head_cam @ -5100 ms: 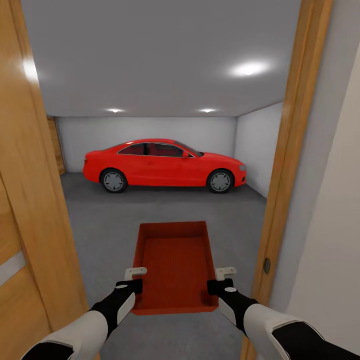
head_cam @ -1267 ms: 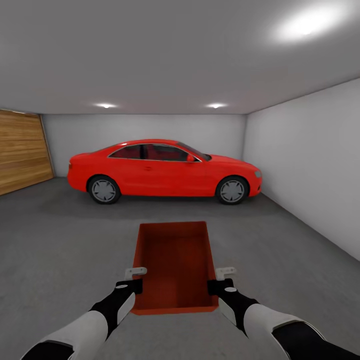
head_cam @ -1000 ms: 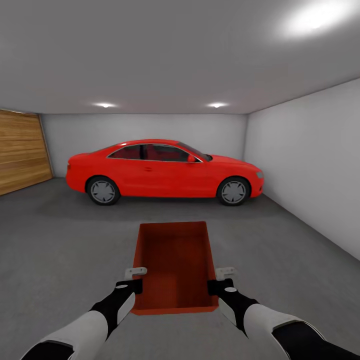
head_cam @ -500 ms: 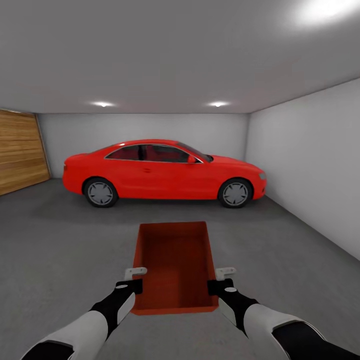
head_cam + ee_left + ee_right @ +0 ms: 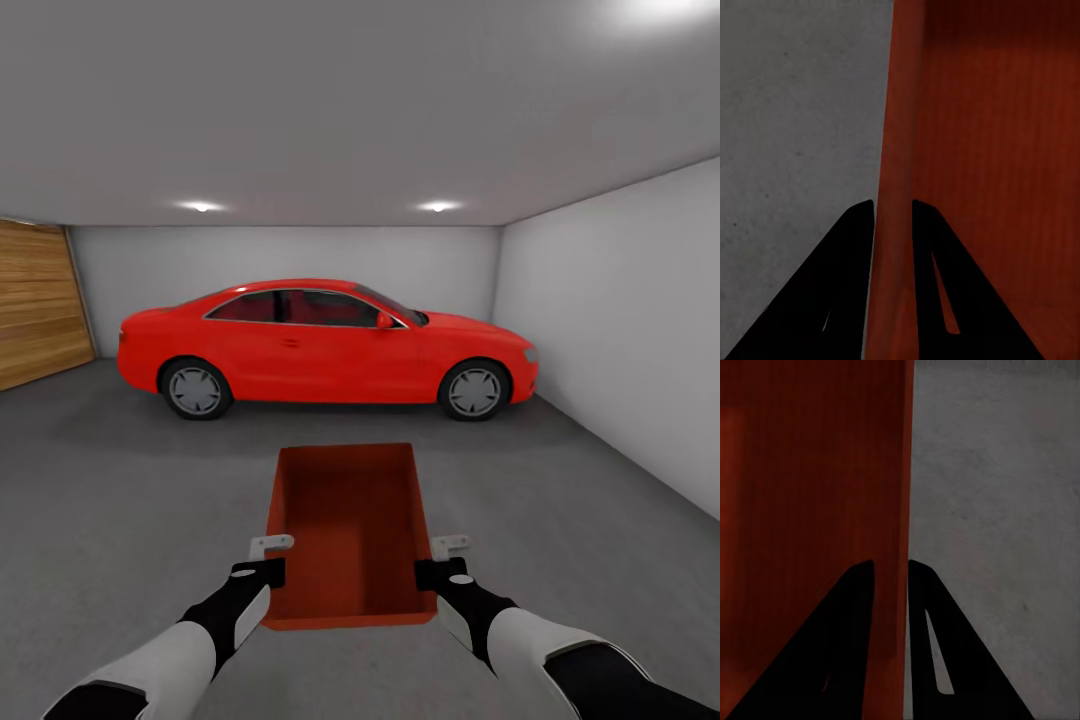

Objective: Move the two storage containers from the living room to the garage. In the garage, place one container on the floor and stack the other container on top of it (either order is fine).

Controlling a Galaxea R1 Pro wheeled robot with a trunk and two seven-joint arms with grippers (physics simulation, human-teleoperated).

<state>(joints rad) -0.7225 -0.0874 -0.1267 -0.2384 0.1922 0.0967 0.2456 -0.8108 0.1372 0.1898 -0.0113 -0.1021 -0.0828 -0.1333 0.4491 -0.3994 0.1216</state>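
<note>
Garage, carrying stage. Wooden plank door [image 5: 35,305] at left; red car [image 5: 325,345] now larger, nearer than a moment ago — the base has rolled deeper in. Left gripper [image 5: 262,562] clamped on storage container [image 5: 350,530] left wall, right gripper [image 5: 443,560] on right wall — container held above grey floor [image 5: 120,500]; set-down pending.

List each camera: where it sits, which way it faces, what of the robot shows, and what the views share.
Head view: on the robot's head, looking forward and down into the garage at the red car; both forearms hold the storage container.
Left wrist view: on the left arm, looking along the left gripper, which pinches the container's wall above the floor.
Right wrist view: on the right arm, looking along the right gripper, clamped on the opposite wall.
Shared: container and floor.
</note>
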